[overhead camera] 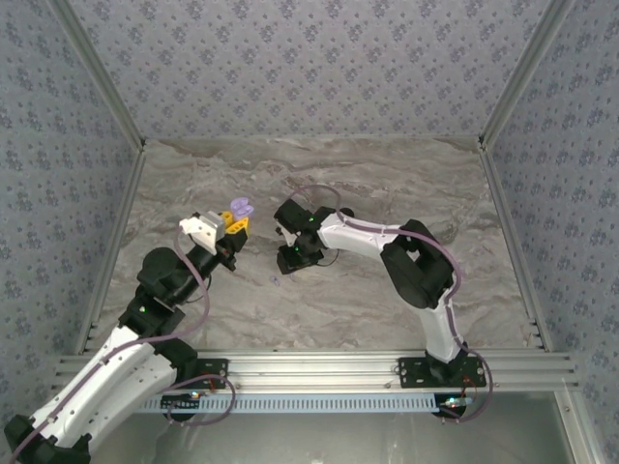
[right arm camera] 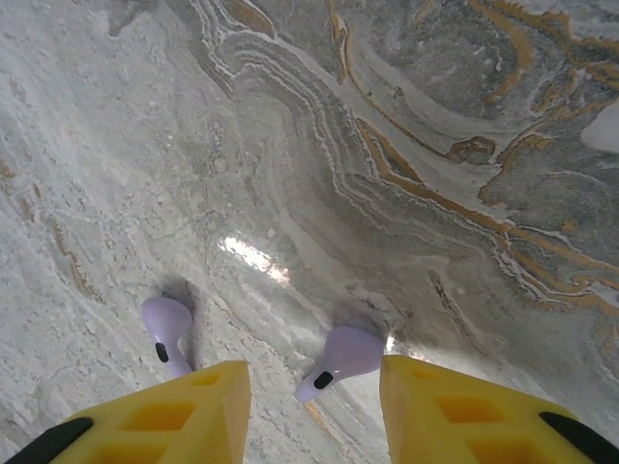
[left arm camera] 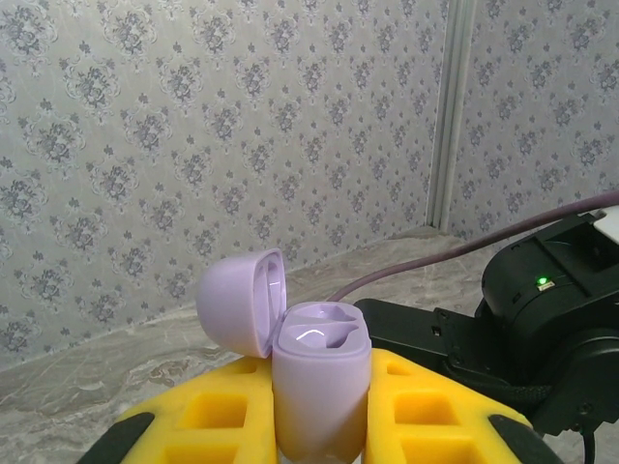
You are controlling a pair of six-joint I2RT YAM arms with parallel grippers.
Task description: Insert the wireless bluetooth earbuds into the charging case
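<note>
My left gripper (left arm camera: 319, 430) is shut on the lilac charging case (left arm camera: 319, 387), held upright off the table between its yellow fingers (left arm camera: 222, 416). The case lid (left arm camera: 242, 304) hangs open to the left and both sockets show bare. From above, the case (overhead camera: 240, 206) sits just left of my right gripper (overhead camera: 290, 259). That right gripper (right arm camera: 314, 411) hovers low over the marble, jaws apart. One lilac earbud (right arm camera: 343, 358) lies between them, against the right finger (right arm camera: 455, 411) and clear of the left one. A second lilac earbud (right arm camera: 166, 324) lies just outside the left finger (right arm camera: 193, 411).
The marble table (overhead camera: 387, 174) is fenced by patterned walls (overhead camera: 309, 58) at the back and both sides. My right arm's black wrist (left arm camera: 542, 319) and its cable sit close behind the held case. A small white patch (right arm camera: 604, 130) shows at the right wrist view's far right.
</note>
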